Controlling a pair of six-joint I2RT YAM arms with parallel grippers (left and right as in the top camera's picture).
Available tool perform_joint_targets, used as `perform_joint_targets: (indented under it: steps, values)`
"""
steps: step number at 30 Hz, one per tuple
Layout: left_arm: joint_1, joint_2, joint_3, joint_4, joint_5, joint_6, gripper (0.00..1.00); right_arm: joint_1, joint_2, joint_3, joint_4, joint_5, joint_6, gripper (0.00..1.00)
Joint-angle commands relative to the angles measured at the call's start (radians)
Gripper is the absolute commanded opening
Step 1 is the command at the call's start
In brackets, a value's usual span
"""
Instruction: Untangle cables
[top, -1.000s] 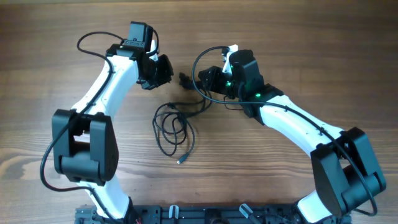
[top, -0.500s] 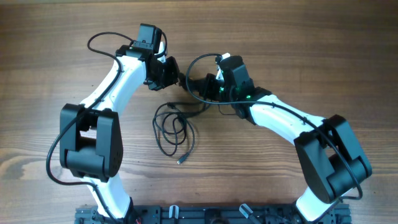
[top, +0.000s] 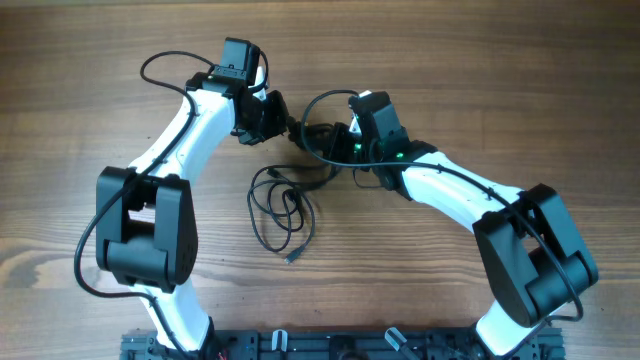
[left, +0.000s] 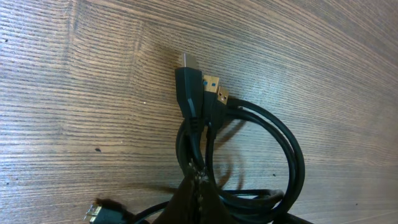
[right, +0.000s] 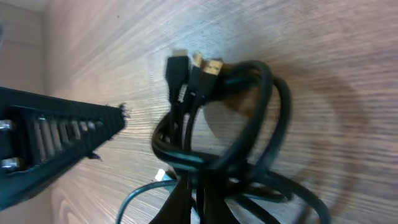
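The cables lie as thin black loops (top: 278, 205) on the wooden table, with a bunched part (top: 301, 129) raised between my two grippers. My left gripper (top: 284, 121) is shut on nothing beside that bunch; in the left wrist view its closed fingertips (left: 199, 182) are in front of cords just below three plugs (left: 189, 81), two of them gold-tipped. My right gripper (top: 319, 139) grips the same bunch from the other side. Its closed tips (right: 198, 186) pinch dark strands under a round loop (right: 249, 118). One free plug end (top: 290, 259) lies toward the front.
The thicker black wires of the arms (top: 318, 100) arc over the left arm (top: 160, 62) and the right wrist. Another plug (left: 93, 213) lies at the lower left of the left wrist view. The left gripper's body (right: 56, 143) shows close by in the right wrist view.
The right gripper has moved down, and the grippers are still close together at the bunched cables. The right gripper's jaws have come together on the strands. The loose loops have not moved.
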Motion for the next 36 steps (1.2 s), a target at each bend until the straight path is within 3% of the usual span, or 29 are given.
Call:
perform_joint_targets:
  steps: [1,14,18,25,36]
  values:
    - [-0.002,0.013,-0.008,0.003,0.011,-0.006,0.06,0.002,0.026,-0.005,-0.06,0.083,-0.018,0.08]
    - [-0.002,0.013,-0.008,0.003,-0.001,-0.006,0.08,0.002,0.026,-0.005,-0.099,0.122,-0.021,0.11]
    - [-0.002,0.013,-0.008,0.003,-0.004,-0.006,0.08,0.002,0.008,0.017,-0.11,0.064,-0.088,0.09]
    - [-0.002,0.013,-0.008,0.006,-0.004,-0.006,0.08,0.002,-0.075,0.196,-0.304,0.055,-0.138,0.09]
    - [-0.002,0.013,-0.008,0.006,-0.004,-0.006,0.09,0.002,-0.006,0.203,-0.253,0.16,-0.055,0.09]
